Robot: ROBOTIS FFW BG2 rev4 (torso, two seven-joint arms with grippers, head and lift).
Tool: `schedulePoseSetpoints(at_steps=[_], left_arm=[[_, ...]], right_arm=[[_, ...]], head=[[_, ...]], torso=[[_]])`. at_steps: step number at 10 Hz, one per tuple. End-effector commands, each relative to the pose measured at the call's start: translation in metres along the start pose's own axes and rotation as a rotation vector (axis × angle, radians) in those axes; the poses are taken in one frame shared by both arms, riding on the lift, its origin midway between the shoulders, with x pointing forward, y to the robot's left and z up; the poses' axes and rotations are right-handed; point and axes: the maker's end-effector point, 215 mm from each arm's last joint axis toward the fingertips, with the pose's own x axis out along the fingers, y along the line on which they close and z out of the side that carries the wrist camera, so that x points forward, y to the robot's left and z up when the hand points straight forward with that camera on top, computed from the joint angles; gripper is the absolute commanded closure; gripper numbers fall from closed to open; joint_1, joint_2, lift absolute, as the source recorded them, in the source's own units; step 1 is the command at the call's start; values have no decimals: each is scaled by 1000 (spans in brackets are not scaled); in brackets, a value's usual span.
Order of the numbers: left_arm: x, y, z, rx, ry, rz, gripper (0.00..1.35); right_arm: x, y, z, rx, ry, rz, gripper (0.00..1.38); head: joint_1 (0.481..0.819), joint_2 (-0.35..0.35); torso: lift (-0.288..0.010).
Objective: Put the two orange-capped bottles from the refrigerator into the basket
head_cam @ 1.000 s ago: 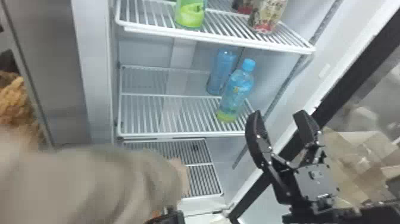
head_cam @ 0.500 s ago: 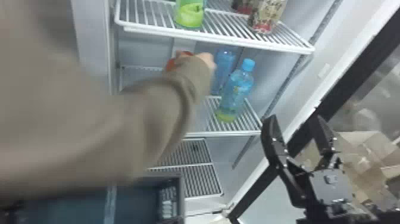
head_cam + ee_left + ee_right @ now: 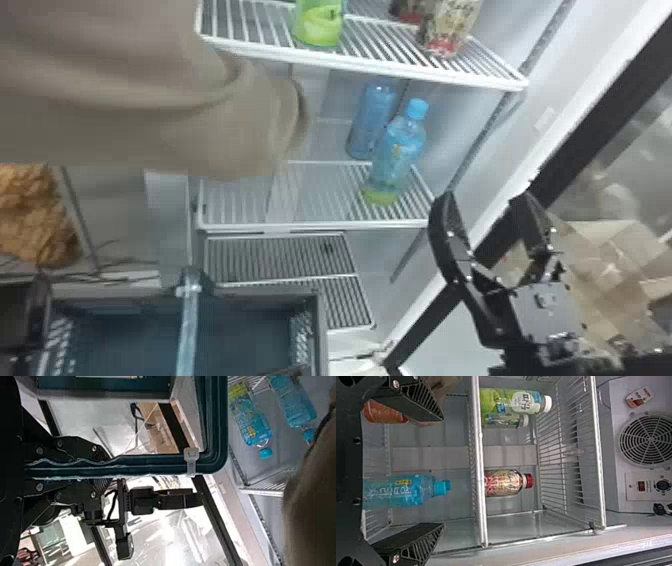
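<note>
In the head view my right gripper (image 3: 485, 197) stands open at the fridge's right side, right of the lower shelf. Its fingers frame the right wrist view (image 3: 443, 471) from either side, with nothing gripped. An orange bottle (image 3: 383, 412) shows there, partly behind one finger, its cap hidden. A person's sleeve (image 3: 215, 115) reaches across the shelf's left part. The dark teal basket (image 3: 320, 335) is at the head view's lower left, its handle (image 3: 187, 325) raised. In the left wrist view my left gripper (image 3: 111, 468) is shut on that handle (image 3: 154, 465).
Two blue bottles (image 3: 395, 155) stand on the right of the wire shelf (image 3: 310, 225). Above is another shelf (image 3: 360, 62) holding a green bottle (image 3: 320, 22) and a patterned bottle (image 3: 450, 27). The black-edged door (image 3: 595, 120) slants along the right.
The person's arm has risen from low by the basket to the shelf, with something orange-red in the hand on the way. The basket is uncovered. My right gripper shifted slightly right, then back.
</note>
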Motion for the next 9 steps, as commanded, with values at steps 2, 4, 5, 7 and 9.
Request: schedulePoseSetpoints(at_steps=[2,4,5,7,9], left_arm=[[-1,0,0,-5,-4,-2,1141],[0,-1,-1,-6,-2,-4,1141],[0,-1,-1,-8,-2,-3,1141],[0,-1,-1,-8,-2,-3,1141],[0,-1,-2,-11,-2,-5,1141]], right_arm=[[0,1,-1,-2,2,0,102],[0,1,1,-2,-1,1,107],[0,1,-1,-4,2,1,107],[0,2,1,-6,0,3,107],[0,1,-1,-6,2,3,107]], head=[[695,-350],[695,-350],[695,-350],[695,-350],[695,-350]], torso=[[-288],[-288],[-288],[-288],[-288]])
